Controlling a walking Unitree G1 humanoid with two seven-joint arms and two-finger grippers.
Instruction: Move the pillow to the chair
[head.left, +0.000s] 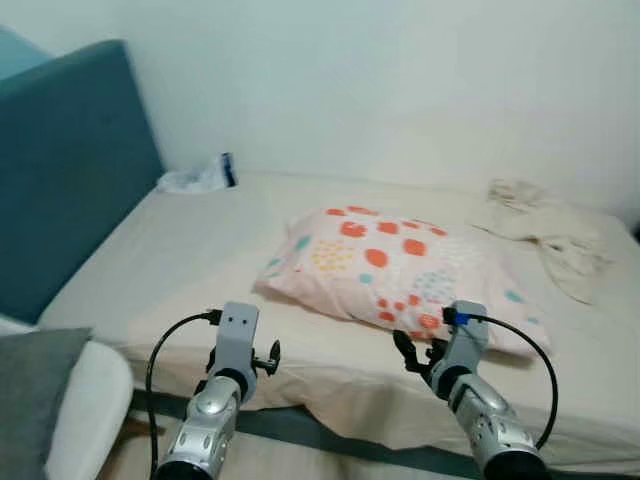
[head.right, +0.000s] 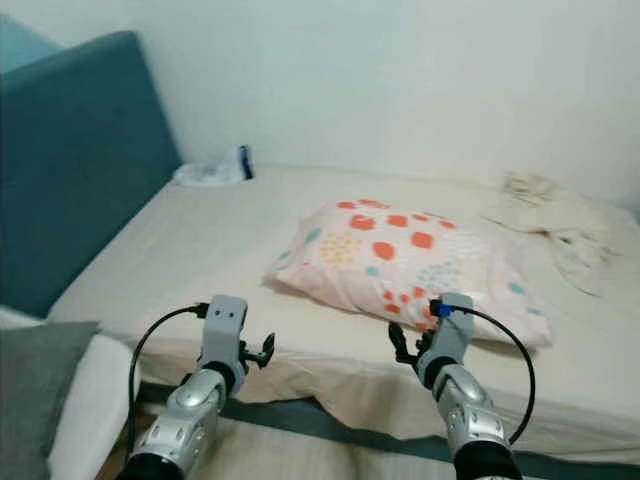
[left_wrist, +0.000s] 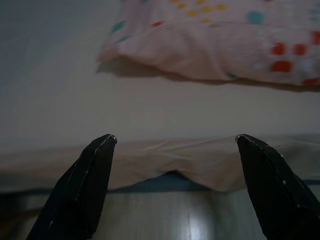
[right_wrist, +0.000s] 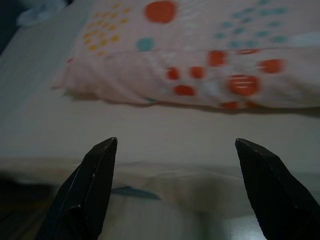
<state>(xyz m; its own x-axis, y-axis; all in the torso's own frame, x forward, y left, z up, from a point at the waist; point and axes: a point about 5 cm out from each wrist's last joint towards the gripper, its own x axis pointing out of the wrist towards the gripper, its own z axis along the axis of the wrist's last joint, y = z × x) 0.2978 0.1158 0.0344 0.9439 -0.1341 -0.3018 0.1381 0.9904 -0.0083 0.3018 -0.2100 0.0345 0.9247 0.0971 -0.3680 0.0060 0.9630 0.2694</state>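
We hold both arms out low at the near edge of the bed (head.left: 180, 260), and each tool is spread wide with nothing between its fingers: the left tool (left_wrist: 175, 145) and the right tool (right_wrist: 175, 147) both look over the hanging hem of the sheet toward the pillow (head.left: 395, 270). Just ahead of the right tool lies the pillow's near long edge, not yet touched; from the left tool, its near corner sits ahead and off toward the right tool. The pillow rests flat on the sheet, pale with red, teal and yellow spots, and we judge it light, soft and floppy, so it will sag and fold wherever we lift it, and the loose cotton cover may slide over the filling. A pinch well in on that near edge, one tool toward each end, should gather filling as well as cover and keep it from drooping. Beyond the pillow, a crumpled pale cloth (head.left: 545, 235) lies further off on the right tool's side, and a small white bundle (head.left: 200, 178) sits far off by the teal headboard (head.left: 70, 170) and the wall.
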